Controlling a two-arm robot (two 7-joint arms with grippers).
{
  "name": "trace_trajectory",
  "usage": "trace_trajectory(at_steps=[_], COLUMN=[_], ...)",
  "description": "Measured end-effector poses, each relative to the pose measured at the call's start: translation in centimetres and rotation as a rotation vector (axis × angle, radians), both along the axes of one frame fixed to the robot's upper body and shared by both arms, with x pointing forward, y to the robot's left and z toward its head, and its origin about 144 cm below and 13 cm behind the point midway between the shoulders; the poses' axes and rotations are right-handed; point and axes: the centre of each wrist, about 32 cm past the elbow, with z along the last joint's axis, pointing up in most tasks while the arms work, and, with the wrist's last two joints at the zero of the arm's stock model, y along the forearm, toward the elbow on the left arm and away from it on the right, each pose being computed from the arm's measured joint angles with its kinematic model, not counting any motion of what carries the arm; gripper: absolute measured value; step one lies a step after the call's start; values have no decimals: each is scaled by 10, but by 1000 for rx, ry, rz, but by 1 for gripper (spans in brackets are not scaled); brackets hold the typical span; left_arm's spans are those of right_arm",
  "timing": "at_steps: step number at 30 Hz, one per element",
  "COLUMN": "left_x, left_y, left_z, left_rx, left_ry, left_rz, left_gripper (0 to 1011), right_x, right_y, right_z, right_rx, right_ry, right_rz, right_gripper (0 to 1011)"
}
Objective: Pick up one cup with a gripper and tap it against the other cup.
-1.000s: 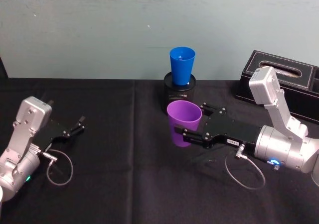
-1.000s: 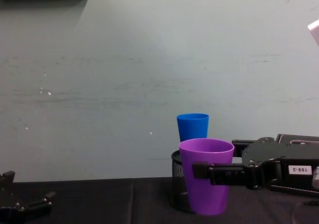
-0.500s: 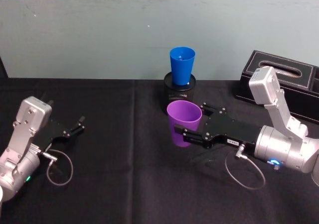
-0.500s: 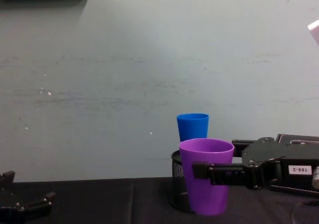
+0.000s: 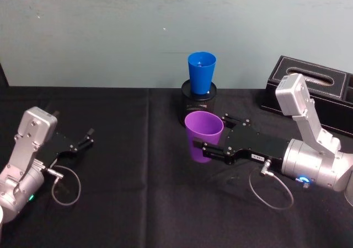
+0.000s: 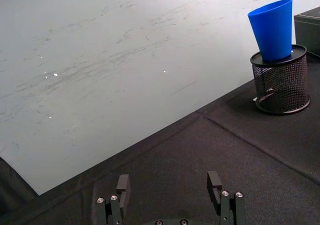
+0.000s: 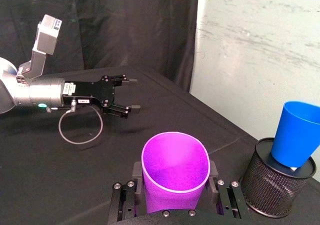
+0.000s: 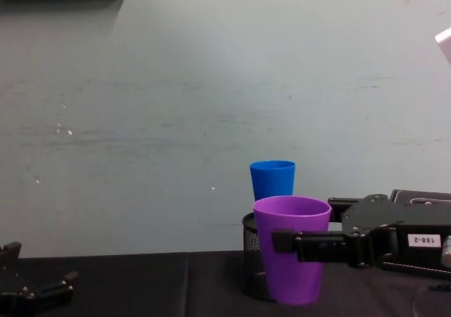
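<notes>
The purple cup (image 5: 203, 135) (image 8: 292, 246) (image 7: 174, 177) stands upright just in front of the black mesh pen holder, held a little above the table. My right gripper (image 5: 214, 142) (image 8: 285, 241) (image 7: 175, 185), with its white label, is shut on the cup's body from the right. The blue cup (image 5: 201, 71) (image 8: 273, 180) (image 7: 297, 133) (image 6: 272, 29) sits upright on the closed top of the pen holder, behind and above the purple cup, with a gap between them. My left gripper (image 5: 88, 136) (image 6: 168, 185) (image 7: 125, 93) rests open at the far left, holding nothing.
The black wire-mesh pen holder (image 5: 199, 106) (image 6: 281, 83) (image 7: 276, 187) stands at the back centre on the black tablecloth (image 5: 138, 193). A black tissue box (image 5: 314, 88) sits at the back right, behind my right arm. A pale wall closes the far side.
</notes>
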Motion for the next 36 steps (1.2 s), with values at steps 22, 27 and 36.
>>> trace_trajectory(at_steps=[22, 27, 36], left_x=[0, 0, 0], left_y=[0, 0, 0], left_z=[0, 0, 0], left_rx=[0, 0, 0], left_ry=[0, 0, 0], left_rz=[0, 0, 0], left_gripper=[1012, 1011, 1011], right_x=[1, 1, 5], right_y=[-3, -8, -16], right_z=[-8, -21, -52], right_rx=[-10, -18, -25], right_ry=[-6, -11, -1], right_rz=[-8, -21, -60], right_gripper=[732, 732, 732])
